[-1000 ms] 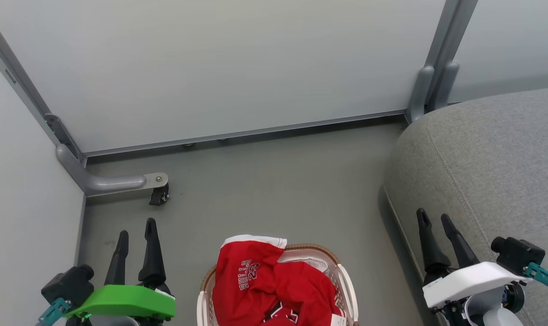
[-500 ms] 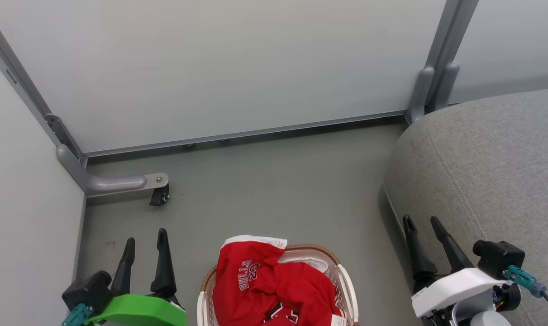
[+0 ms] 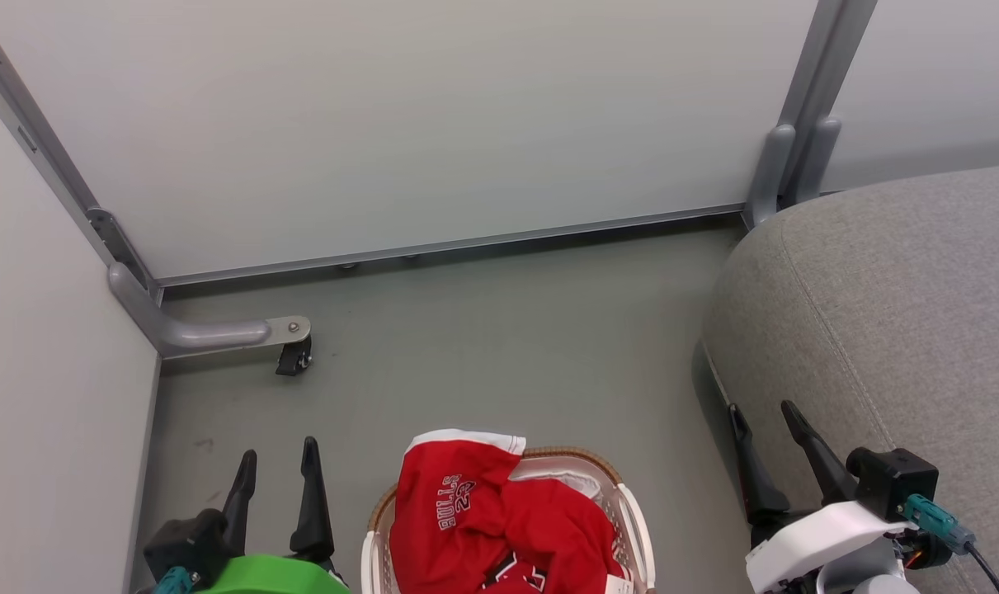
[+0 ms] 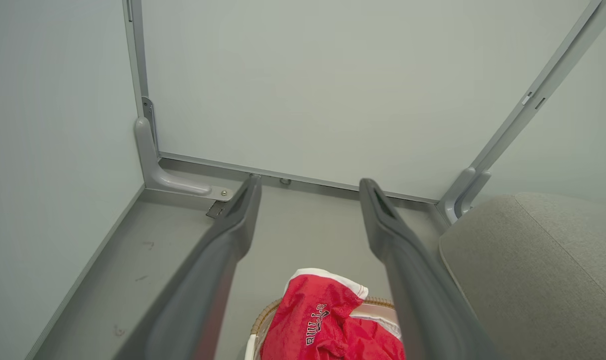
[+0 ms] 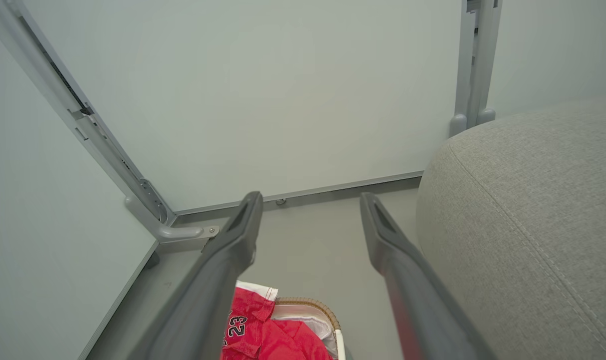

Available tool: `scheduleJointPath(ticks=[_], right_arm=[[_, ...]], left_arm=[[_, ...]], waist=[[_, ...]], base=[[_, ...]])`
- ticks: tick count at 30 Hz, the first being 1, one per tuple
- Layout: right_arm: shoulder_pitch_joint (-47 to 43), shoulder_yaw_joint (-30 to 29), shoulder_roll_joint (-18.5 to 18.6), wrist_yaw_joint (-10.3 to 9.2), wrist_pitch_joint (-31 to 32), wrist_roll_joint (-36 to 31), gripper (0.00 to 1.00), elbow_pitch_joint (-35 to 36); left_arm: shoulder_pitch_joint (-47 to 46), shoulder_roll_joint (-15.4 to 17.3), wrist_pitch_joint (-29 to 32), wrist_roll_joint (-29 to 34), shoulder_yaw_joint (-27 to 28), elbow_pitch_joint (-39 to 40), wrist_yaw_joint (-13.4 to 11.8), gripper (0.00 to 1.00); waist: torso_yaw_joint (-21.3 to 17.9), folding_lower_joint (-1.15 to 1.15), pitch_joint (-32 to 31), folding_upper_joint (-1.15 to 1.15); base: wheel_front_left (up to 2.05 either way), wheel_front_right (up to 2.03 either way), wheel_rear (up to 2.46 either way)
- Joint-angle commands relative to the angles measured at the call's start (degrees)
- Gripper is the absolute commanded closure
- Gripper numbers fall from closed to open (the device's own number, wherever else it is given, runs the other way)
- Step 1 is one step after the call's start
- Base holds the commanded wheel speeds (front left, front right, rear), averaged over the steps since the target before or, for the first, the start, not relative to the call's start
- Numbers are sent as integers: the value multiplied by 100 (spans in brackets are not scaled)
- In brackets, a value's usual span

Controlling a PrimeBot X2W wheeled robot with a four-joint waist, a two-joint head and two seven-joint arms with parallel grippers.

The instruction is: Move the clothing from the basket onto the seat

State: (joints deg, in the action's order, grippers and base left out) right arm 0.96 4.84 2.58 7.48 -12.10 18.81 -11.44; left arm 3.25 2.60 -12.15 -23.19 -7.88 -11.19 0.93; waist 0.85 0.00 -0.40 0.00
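Red clothing [image 3: 487,520] with white trim and "BULLS 23" print is heaped in the white basket [image 3: 631,516] at the bottom centre of the head view. It also shows in the left wrist view as clothing [image 4: 328,325] and in the right wrist view as clothing [image 5: 262,335]. The grey seat [image 3: 895,322] fills the right side. My left gripper [image 3: 278,455] stands open to the left of the basket, above the floor. My right gripper [image 3: 765,409] stands open by the seat's front edge. Neither holds anything.
Pale partition panels [image 3: 400,124] close off the back and left. A grey metal foot with a black caster [image 3: 291,356] juts onto the grey floor [image 3: 499,346] at the left. A grey post [image 3: 796,140] stands at the seat's far corner.
Both grippers have drawn back toward the bottom of the head view, still open. The basket and clothing have stayed put.
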Motion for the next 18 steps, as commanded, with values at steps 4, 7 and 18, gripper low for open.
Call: scheduleJointPath(ticks=[4, 7, 18], right_arm=[[-63, 5, 34, 2, -85, -274, 0, -3], [-87, 15, 36, 2, -122, -379, 0, -9], [-163, 23, 42, 2, -236, -807, 0, -35]], left_arm=[[114, 38, -85, 258, -60, -64, -33, 0], [162, 39, -110, 361, -69, -124, -42, 0], [240, 42, -227, 709, -99, -222, -57, 0]], waist=[[7, 0, -27, 0], [8, 0, -42, 0], [19, 0, -69, 0]], base=[[0, 0, 0], [0, 0, 0], [0, 0, 0]])
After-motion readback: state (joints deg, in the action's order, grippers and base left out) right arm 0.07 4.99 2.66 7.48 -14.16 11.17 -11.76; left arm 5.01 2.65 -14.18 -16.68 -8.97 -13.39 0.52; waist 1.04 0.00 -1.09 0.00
